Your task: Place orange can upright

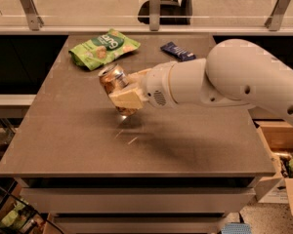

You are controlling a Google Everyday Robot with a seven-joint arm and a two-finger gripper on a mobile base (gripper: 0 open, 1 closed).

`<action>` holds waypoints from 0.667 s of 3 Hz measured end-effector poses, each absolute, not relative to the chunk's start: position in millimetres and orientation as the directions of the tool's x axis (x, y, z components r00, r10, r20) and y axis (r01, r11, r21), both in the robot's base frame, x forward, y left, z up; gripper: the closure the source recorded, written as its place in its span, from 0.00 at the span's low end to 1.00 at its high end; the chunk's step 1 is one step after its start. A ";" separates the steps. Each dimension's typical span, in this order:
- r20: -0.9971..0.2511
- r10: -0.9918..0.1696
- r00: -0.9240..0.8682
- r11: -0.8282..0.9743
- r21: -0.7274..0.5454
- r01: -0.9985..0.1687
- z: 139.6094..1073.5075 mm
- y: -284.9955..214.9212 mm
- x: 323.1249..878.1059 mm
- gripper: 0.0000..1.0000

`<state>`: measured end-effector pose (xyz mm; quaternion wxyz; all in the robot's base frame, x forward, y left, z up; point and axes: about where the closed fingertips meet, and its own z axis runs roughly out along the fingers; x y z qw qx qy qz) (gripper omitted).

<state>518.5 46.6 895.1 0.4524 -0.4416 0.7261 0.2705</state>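
Spanning most of the view, the table (63, 145) presented a flat brown-grey top. The white robot arm (234, 77) entered from the right and reached leftward over the middle of that top. A cardboard box (278, 140) stood on the floor beside the right edge of the table. A green snack bag (103, 48) lay flat near the far left corner, well apart from the arm.

The gripper (122, 94) was positioned left of centre over the tabletop, its fingers (128, 99) clamped on the orange can (111, 78). The can was held tilted, not upright: its silver top end pointed up and toward the far left, while its lower end pointed down toward the table surface. A dark shadow lay on the table directly beneath the lower end; contact between can and table could not be confirmed. A small dark blue wrapped bar (178, 51) lay near the far edge, between the bag and the arm.
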 end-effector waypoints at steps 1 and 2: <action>-0.910 -0.355 -0.214 0.454 0.032 -0.891 885.0 49.3 526.5 1.00; -0.921 -0.313 -0.232 0.447 0.073 -0.892 872.8 50.2 539.3 1.00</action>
